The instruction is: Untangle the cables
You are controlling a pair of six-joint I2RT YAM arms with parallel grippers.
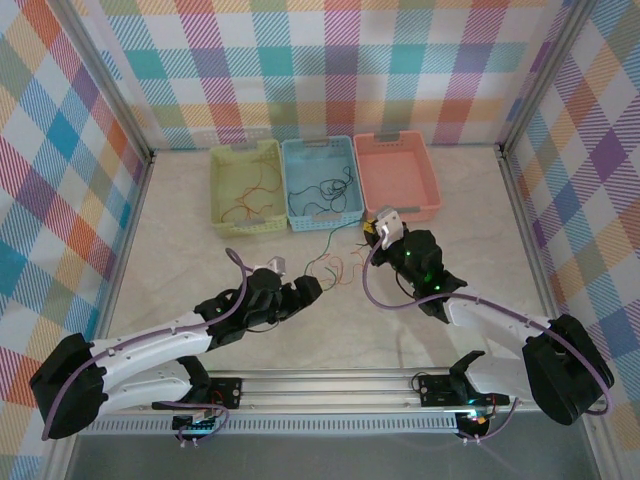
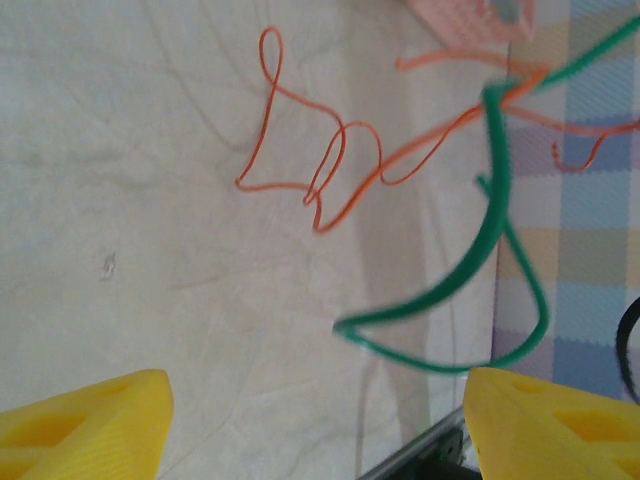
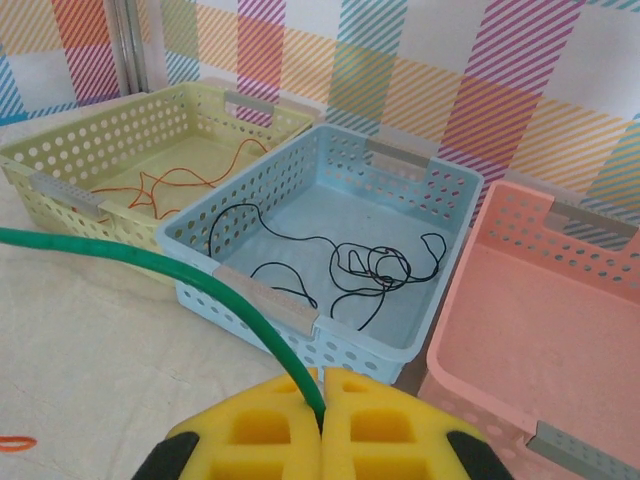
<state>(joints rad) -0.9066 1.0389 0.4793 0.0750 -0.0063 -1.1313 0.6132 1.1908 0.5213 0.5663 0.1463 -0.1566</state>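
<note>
**Green pull may drag the orange strand along**

Your left gripper (image 2: 318, 425) hangs over the table with its jaws apart, holding nothing. Just ahead of it, between the arms, the orange cable (image 2: 330, 170) and the green cable (image 2: 497, 190) cross. Your right gripper (image 3: 322, 400) is clamped on the green one. Lift it away now and the crossing could snag, because nothing pins the orange strand.

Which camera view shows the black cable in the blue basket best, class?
The right wrist view: there the black cable lies close and sharp, and its loops can be traced across the floor of the blue basket. The top external view shows it as thin, faint squiggles in that basket.
</note>
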